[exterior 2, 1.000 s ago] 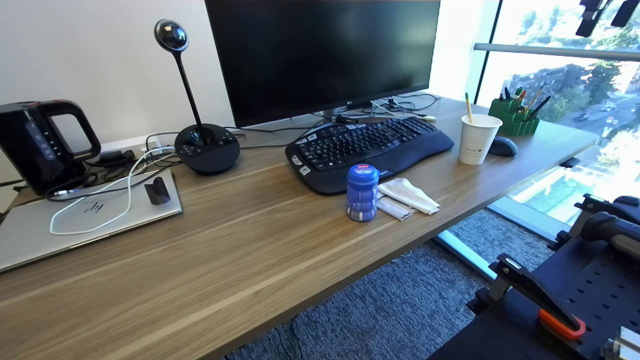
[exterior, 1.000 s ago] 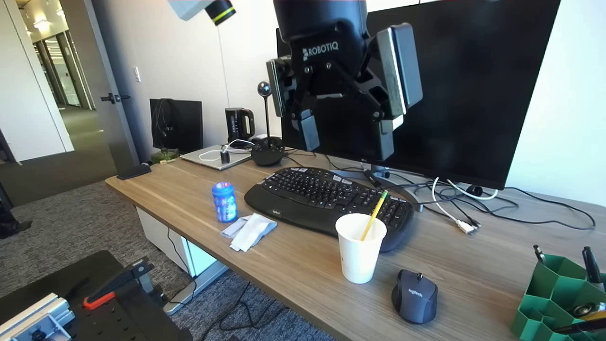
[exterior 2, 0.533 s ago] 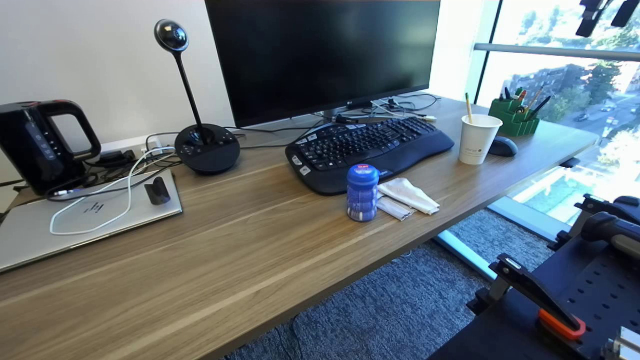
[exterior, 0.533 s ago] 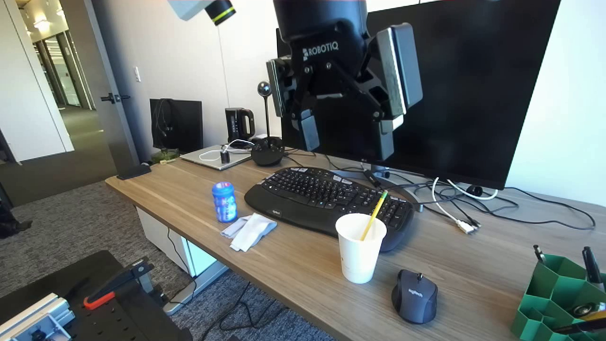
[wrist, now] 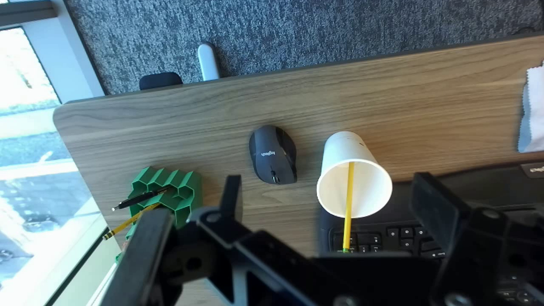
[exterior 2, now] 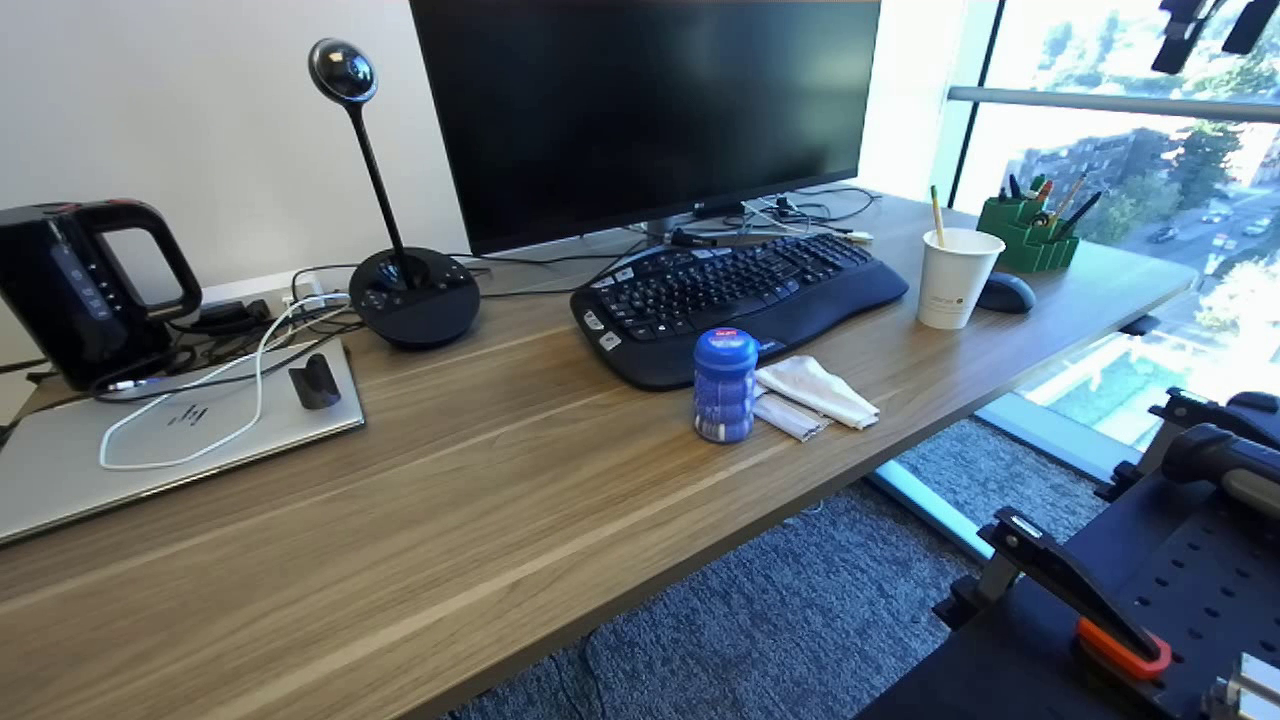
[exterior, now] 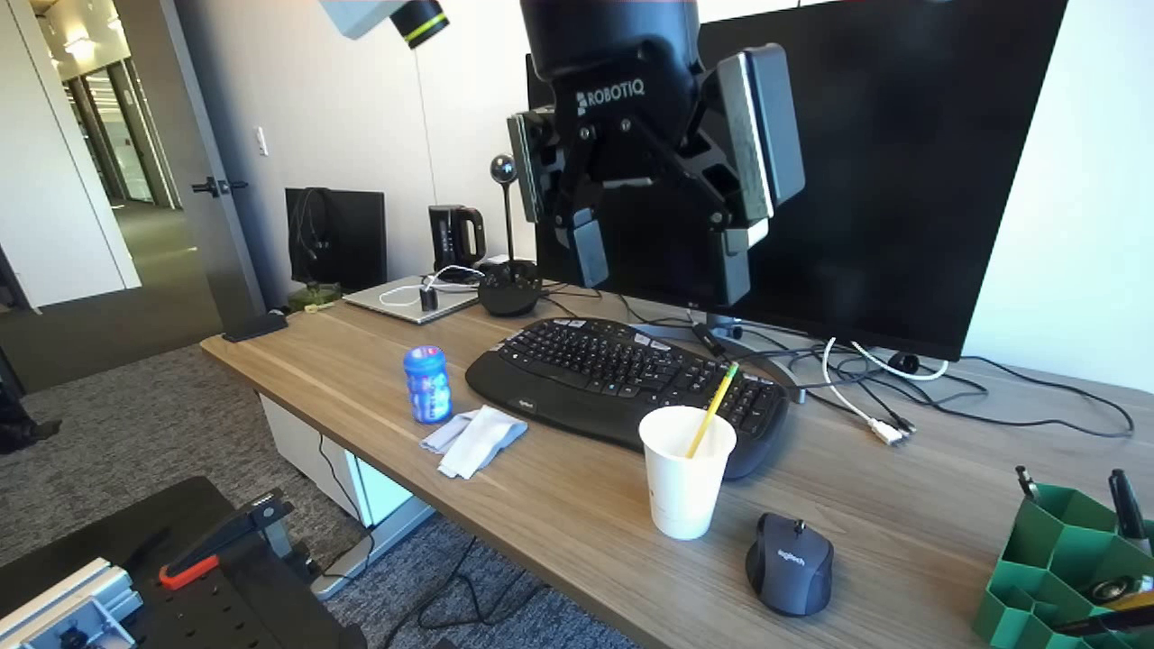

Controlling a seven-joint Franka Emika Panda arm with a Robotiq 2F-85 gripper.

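Slantwise, yellow pencil [exterior: 713,410] in upright white cup [exterior: 683,491], green end [exterior: 732,370] up

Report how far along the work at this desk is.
Done: no finished step can be confirmed; the yellow pencil leans inside the white cup, but how it got there isn't shown.
In hand: nothing; the gripper hangs open above the desk, touching neither.
Left: if either is to be handled, the whole grasp seems yet to come, as the cup stands near the mouse.
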